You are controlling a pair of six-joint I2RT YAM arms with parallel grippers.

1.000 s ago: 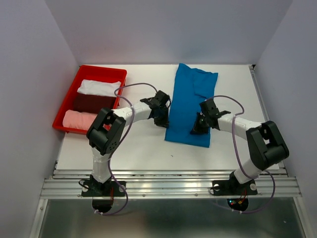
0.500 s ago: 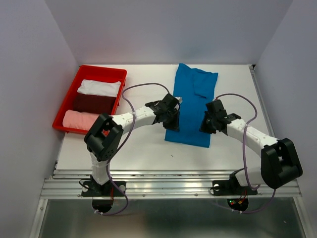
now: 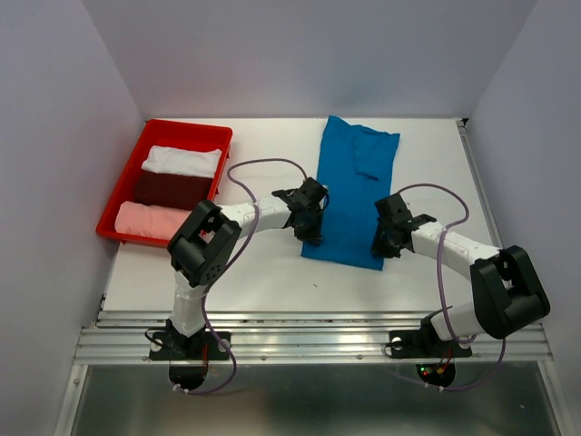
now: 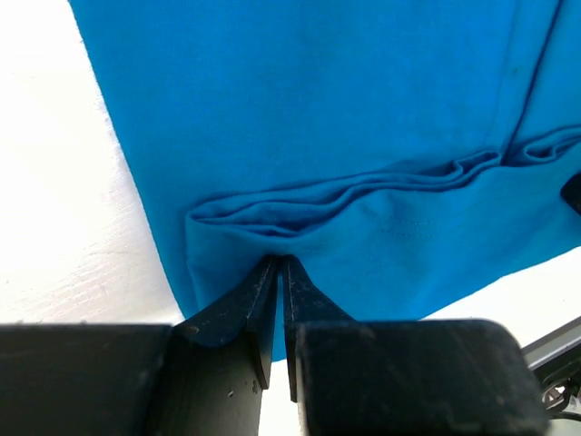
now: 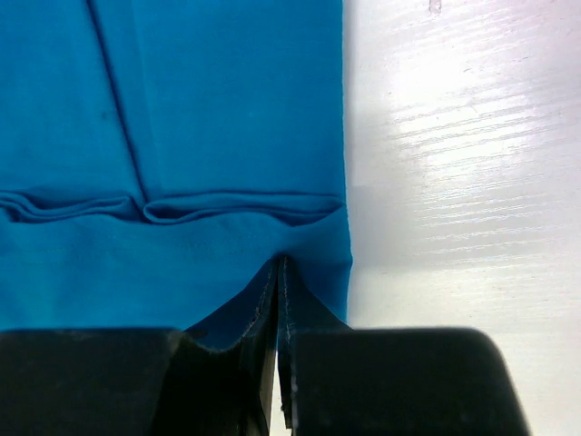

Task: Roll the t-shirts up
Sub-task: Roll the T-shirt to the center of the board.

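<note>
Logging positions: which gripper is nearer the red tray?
Left. The left gripper holds the blue t-shirt by the edge facing the red tray; the right gripper holds the opposite edge.

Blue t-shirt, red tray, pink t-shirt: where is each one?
blue t-shirt (image 3: 349, 195), top view, middle of the cloth.
red tray (image 3: 191, 125), top view, far rim.
pink t-shirt (image 3: 145, 221), top view, middle of the roll.

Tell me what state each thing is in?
Bright blue cloth t-shirt: folded lengthwise, flat, near edge bunched.
Left gripper: shut on its near-left corner.
Right gripper: shut on its near-right corner.
White cloth t-shirt: rolled, in tray.
Dark maroon cloth t-shirt: rolled, in tray.
Pale pink cloth t-shirt: rolled, in tray.
Red plastic tray: holds those three.
</note>
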